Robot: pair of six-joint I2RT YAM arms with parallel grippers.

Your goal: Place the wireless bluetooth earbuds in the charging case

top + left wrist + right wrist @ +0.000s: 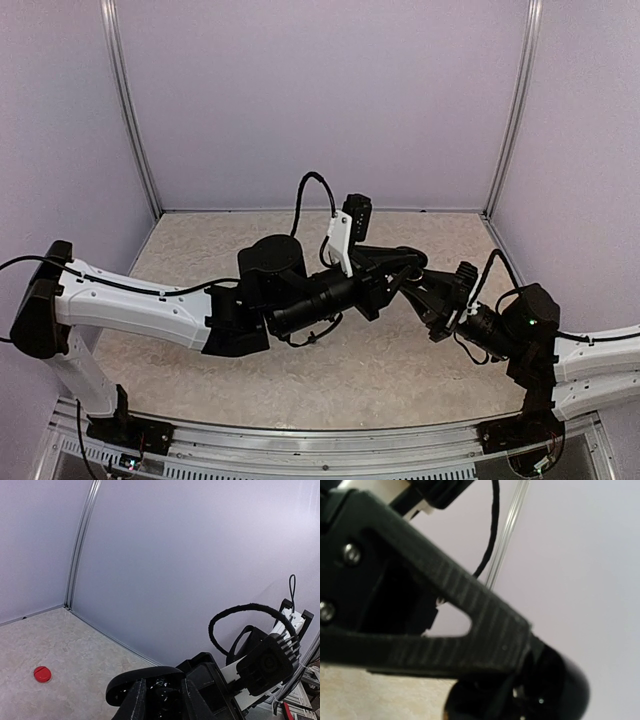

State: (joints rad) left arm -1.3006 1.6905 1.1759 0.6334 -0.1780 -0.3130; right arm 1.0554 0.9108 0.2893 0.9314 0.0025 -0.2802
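Reaching in from left, left arm (130,305) stretched high over tabletop (400,370), elbow joint mid-scene. Right arm (590,355) angled in from right. Both hands meet above centre-right. Left hand (162,700) part open at black glossy case (145,678). Right hand (435,298) just beside it; grip cannot tell, wrist view blocked by black ribbed finger (445,605). Red round piece (42,674) flat on tabletop near wall corner, well apart from hands; bud or case, cannot tell.
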